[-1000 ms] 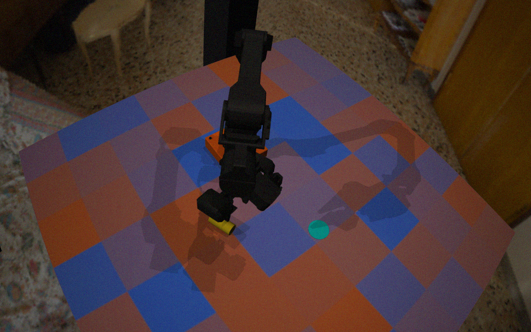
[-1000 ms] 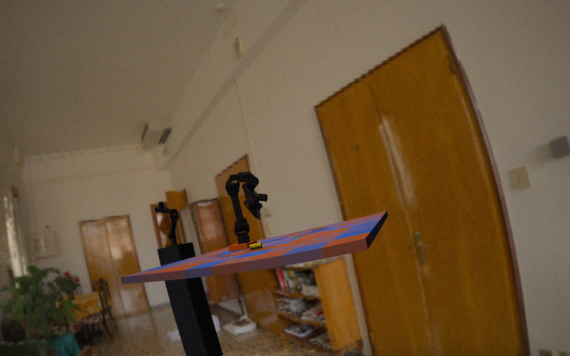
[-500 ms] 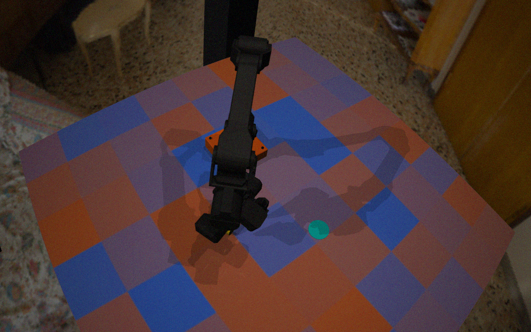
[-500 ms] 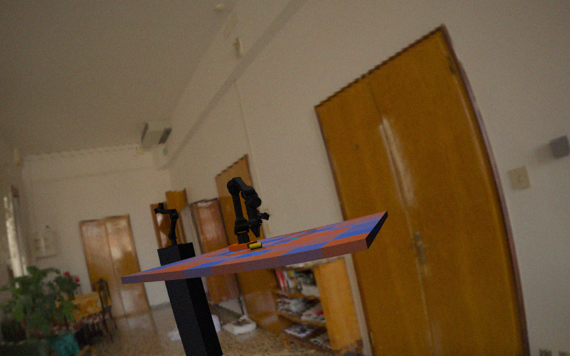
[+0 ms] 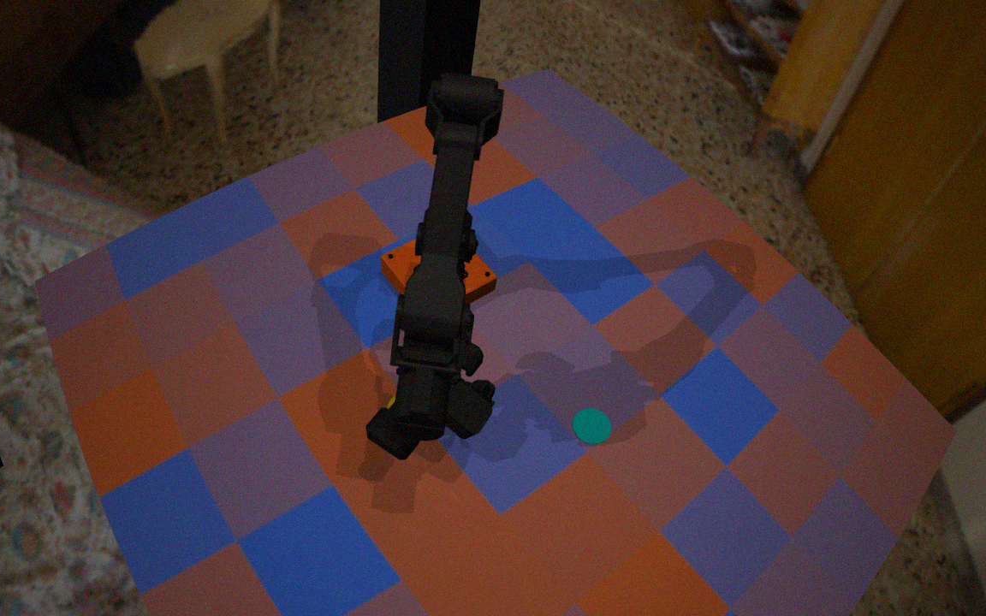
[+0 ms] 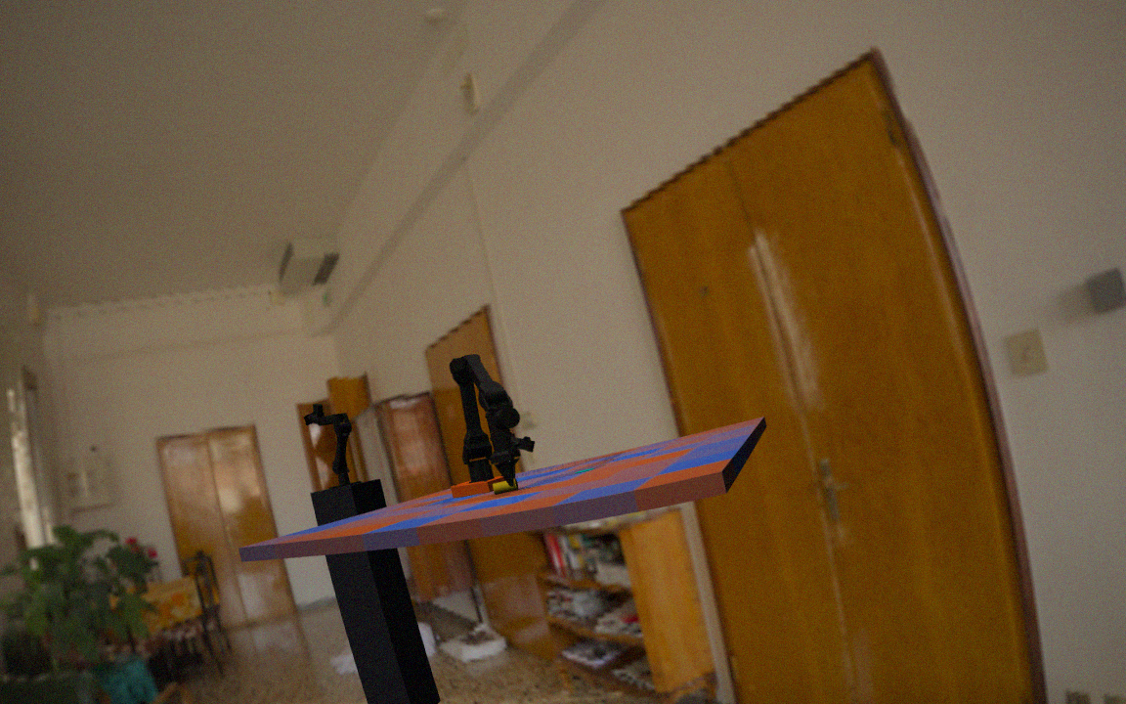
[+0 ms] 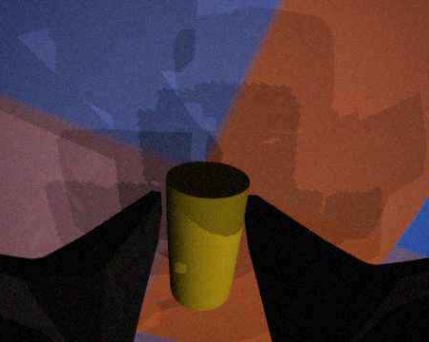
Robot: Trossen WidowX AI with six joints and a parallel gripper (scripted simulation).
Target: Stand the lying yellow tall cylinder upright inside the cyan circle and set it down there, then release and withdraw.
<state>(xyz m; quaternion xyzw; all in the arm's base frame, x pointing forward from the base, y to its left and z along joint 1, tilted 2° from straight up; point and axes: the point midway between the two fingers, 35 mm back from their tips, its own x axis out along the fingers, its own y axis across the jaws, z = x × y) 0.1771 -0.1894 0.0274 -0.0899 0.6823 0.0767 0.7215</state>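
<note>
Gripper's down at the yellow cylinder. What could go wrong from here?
1. Off-centre grip: in the wrist view a gap shows between the cylinder and the left-hand finger in the image, so closing might nudge or twist it.
2. Tip-over at placement: the cylinder lies on its side and needs a quarter turn; an incomplete one could topple it on release.
3. Missed target: the cyan circle is small, so a slight offset may leave the base overhanging.
</note>
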